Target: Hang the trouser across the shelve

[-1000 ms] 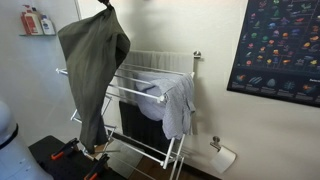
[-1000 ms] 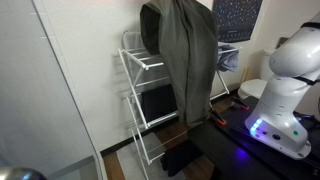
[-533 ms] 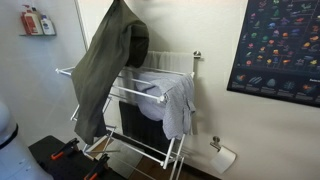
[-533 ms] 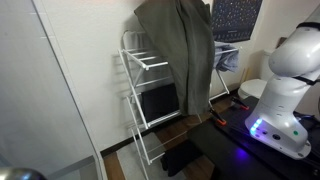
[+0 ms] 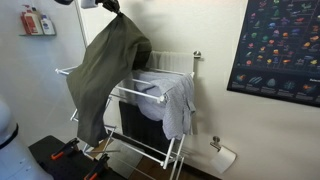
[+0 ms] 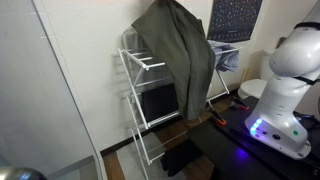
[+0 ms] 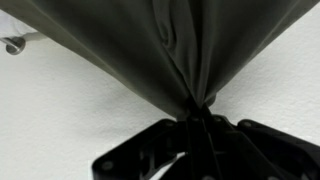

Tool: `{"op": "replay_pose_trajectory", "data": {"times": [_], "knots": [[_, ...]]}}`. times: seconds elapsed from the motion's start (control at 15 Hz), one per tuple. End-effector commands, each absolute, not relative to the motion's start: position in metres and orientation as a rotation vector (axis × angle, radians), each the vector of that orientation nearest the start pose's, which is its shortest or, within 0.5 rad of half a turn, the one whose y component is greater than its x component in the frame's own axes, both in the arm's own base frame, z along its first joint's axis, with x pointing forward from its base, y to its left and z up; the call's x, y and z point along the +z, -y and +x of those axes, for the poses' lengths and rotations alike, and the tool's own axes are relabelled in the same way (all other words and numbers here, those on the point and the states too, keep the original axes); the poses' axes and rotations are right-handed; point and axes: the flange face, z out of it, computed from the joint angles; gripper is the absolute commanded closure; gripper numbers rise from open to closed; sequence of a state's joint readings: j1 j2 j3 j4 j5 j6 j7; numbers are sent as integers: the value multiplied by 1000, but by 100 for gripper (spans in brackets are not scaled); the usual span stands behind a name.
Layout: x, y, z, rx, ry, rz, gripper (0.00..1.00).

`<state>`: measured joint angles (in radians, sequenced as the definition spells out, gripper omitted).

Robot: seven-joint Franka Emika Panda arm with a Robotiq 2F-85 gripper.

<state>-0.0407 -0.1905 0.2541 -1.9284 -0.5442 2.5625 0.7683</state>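
Our pincer (image 7: 197,112) comes in from the bottom of the wrist view, black fingers (image 7: 150,145) pressed tight together w/ a bunch of the trouser (image 7: 120,50) pinched btwn them. In an exterior view the pincer (image 5: 112,6) sits at the very top edge, pointing down; the arm (image 5: 88,3) is mostly out of frame. Our white base (image 6: 288,70) stands upright at the right in an exterior view.
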Motion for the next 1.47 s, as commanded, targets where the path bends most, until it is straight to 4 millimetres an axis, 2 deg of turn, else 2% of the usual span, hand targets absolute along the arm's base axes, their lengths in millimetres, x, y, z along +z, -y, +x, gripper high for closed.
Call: {"op": "replay_pose_trajectory", "data": {"times": [0.0,0.33,0.53,0.67,0.93,1.13,1.4], "knots": [[637,-134,532,-1468,-236,-2840,98],[631,-119,535,-1505,-268,-2790,98],[610,-113,540,-1463,-262,-2831,98],[584,-112,542,-1376,-248,-2881,98],[517,-119,544,-1133,-217,-2968,98],[476,-126,544,-985,-173,-3006,98],[442,-134,545,-851,-133,-3032,98]]}}
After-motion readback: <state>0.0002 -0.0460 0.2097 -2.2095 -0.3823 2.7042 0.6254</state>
